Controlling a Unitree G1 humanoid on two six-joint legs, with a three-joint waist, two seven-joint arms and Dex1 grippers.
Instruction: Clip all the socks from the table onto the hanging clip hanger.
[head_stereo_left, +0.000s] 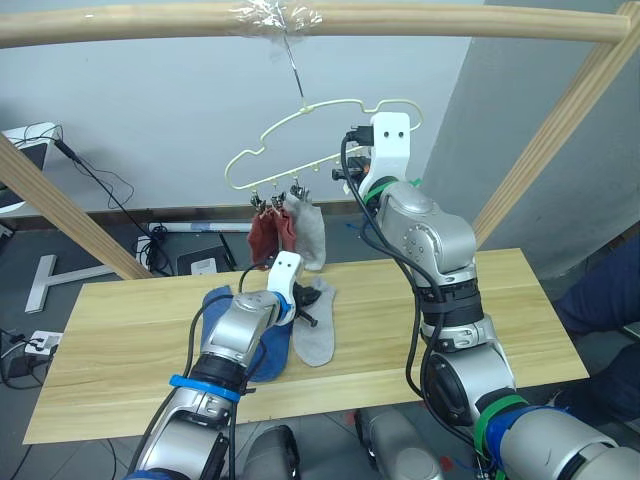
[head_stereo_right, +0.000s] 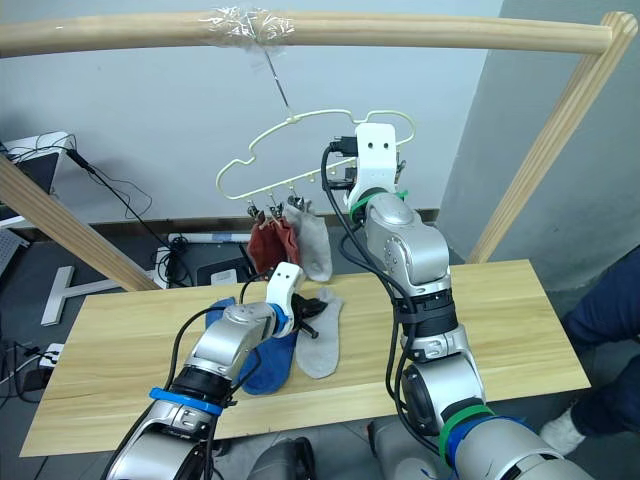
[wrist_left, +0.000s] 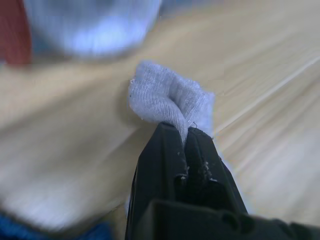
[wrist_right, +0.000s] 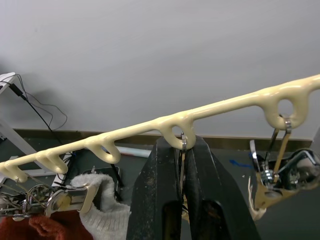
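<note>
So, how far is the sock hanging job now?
Partly done. Two rust red socks and one grey sock already hang from the clip hanger. In hand: the left gripper pinches the second grey sock on the table, and the right gripper is closed on a free clip. Left: that sock and the blue socks.
</note>
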